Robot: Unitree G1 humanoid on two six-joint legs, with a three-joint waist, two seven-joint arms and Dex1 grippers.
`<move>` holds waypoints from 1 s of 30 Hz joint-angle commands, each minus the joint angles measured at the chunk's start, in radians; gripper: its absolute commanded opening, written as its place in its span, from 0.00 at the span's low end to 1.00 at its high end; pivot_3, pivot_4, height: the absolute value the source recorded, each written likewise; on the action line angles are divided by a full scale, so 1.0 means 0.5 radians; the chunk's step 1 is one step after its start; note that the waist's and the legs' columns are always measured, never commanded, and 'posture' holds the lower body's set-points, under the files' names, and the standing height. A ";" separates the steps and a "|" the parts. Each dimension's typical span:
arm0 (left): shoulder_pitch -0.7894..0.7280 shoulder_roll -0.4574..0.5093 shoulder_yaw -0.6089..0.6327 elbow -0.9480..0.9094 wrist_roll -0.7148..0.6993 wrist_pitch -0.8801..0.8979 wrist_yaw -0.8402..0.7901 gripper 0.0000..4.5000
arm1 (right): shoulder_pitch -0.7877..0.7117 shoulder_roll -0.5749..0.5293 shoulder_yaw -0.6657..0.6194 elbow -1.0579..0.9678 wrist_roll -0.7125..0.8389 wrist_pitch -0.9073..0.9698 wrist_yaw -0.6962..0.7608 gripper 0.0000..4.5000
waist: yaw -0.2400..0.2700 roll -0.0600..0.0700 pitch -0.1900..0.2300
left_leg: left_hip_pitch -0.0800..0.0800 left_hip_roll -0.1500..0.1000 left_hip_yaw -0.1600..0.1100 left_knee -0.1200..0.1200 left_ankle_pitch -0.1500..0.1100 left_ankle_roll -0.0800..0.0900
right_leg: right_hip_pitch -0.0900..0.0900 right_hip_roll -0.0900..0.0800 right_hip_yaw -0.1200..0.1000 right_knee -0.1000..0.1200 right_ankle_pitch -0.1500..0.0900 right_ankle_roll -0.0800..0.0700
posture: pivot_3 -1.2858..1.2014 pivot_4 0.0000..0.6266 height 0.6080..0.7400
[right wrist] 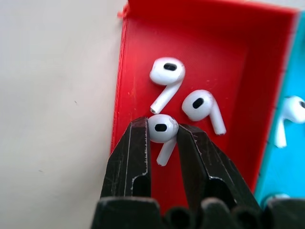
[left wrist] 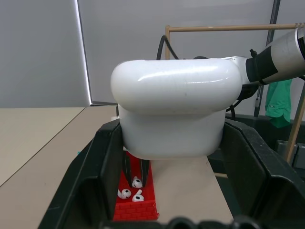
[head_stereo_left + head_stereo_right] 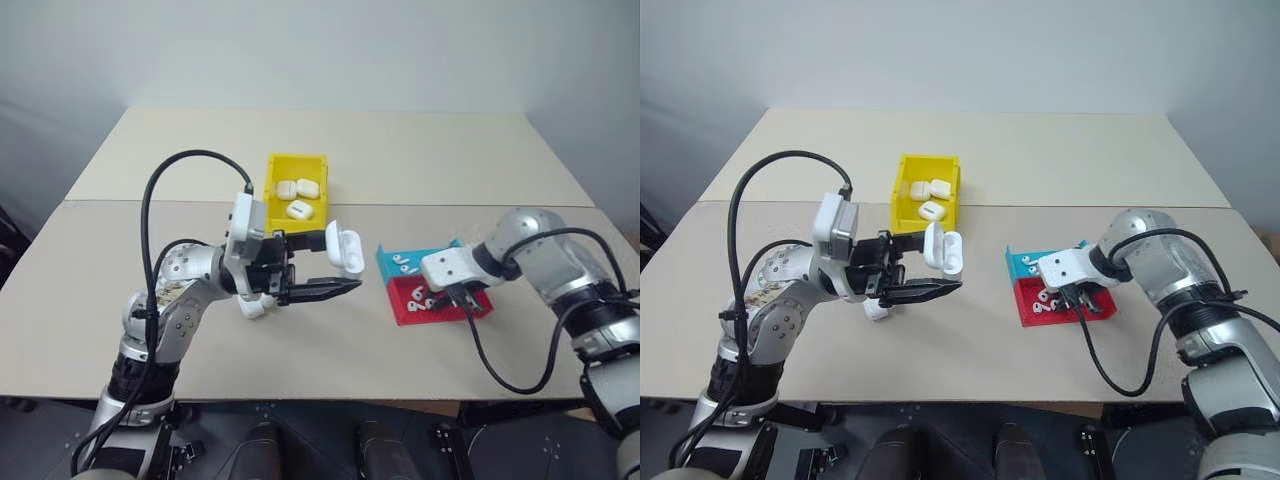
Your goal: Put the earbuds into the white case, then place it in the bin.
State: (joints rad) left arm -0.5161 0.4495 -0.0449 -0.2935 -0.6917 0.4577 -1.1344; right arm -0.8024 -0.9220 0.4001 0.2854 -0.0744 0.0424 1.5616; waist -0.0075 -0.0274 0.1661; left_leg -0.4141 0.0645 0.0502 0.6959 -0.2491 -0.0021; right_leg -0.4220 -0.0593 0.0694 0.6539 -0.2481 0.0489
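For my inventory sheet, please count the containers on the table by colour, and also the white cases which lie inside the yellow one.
yellow bin: 1
teal tray: 1
red tray: 1
white cases in the yellow bin: 3
Total: 6

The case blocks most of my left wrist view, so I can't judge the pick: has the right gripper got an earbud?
Observer: Yes. The right gripper is shut on one earbud over the red tray; two loose earbuds lie beside it.
Operator: Is the case lid open?
Observer: Open. The left gripper holds the white case above the table.
Operator: Room in the bin?
Observer: The yellow bin holds three cases; its far end is bare.
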 commanded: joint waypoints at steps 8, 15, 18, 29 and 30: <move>-0.231 -0.058 -0.020 0.190 -0.034 -0.062 -0.136 0.61 | 0.366 0.246 -1.378 -1.196 1.172 1.358 -0.872 0.15 | -0.008 0.000 0.000 | 0.001 0.000 -0.002 -0.001 0.000 0.000 | 0.003 0.001 -0.001 0.000 0.000 0.000 | 0.52 0.24 1.00; -0.381 -0.121 -0.080 0.352 0.010 -0.077 -0.225 0.61 | 0.370 0.602 -1.747 -1.678 2.033 1.872 -1.587 0.15 | -0.008 0.000 0.000 | -0.001 -0.001 -0.003 -0.002 0.000 0.000 | 0.001 0.001 -0.001 -0.001 0.000 0.000 | 0.52 0.24 1.00; -0.417 -0.145 -0.097 0.382 0.019 -0.079 -0.238 0.61 | 0.401 0.632 -1.708 -1.798 2.249 1.913 -1.763 0.15 | -0.009 0.000 0.000 | -0.002 0.000 -0.003 -0.002 0.000 0.000 | 0.001 0.001 -0.001 -0.003 0.000 0.000 | 0.52 0.24 1.00; -0.431 -0.163 -0.102 0.393 0.036 -0.076 -0.281 0.61 | 0.456 0.622 -1.384 -1.866 2.346 1.746 -1.971 0.15 | -0.014 0.000 0.000 | -0.002 0.000 -0.003 -0.003 0.000 0.001 | 0.001 0.001 -0.001 -0.005 0.000 0.001 | 0.52 0.24 1.00; -0.428 -0.160 -0.099 0.388 0.037 -0.075 -0.279 0.61 | 0.460 0.601 -1.355 -1.857 2.310 1.739 -1.969 0.15 | -0.014 0.000 0.000 | -0.002 0.000 -0.003 -0.003 0.000 0.001 | 0.001 0.001 -0.001 -0.006 0.000 0.001 | 0.52 0.24 1.00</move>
State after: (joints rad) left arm -0.7130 0.3677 -0.1055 -0.0781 -0.6695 0.4357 -1.2701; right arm -0.5731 -0.6029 -0.2831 -0.6360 1.1036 0.9497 0.5793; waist -0.0146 -0.0274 0.1660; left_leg -0.4153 0.0644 0.0486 0.6944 -0.2493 -0.0017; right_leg -0.4212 -0.0589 0.0689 0.6508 -0.2479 0.0494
